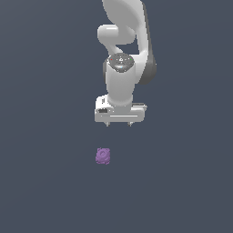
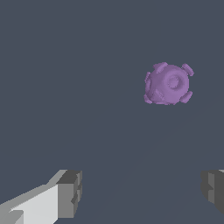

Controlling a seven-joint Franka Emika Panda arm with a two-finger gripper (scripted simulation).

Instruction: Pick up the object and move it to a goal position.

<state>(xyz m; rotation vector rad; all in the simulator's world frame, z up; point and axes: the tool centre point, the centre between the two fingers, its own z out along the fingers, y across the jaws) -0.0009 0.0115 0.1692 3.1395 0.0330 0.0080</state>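
Observation:
The object (image 1: 103, 155) is a small purple lump with bumpy edges and a circular mark on its face. It lies on the dark grey floor, in front of the arm and a little toward the exterior view's left. My gripper (image 1: 119, 123) hangs above and behind it, pointing down, clear of it. The jaws stand wide apart with nothing between them. In the wrist view the object (image 2: 168, 84) lies ahead of the gripper (image 2: 142, 190), off to one side of the gap, and both fingertips (image 2: 70, 192) show at the picture's edge.
The white arm (image 1: 124, 54) rises behind the gripper. The flat dark grey floor (image 1: 45, 182) spreads around the object on all sides.

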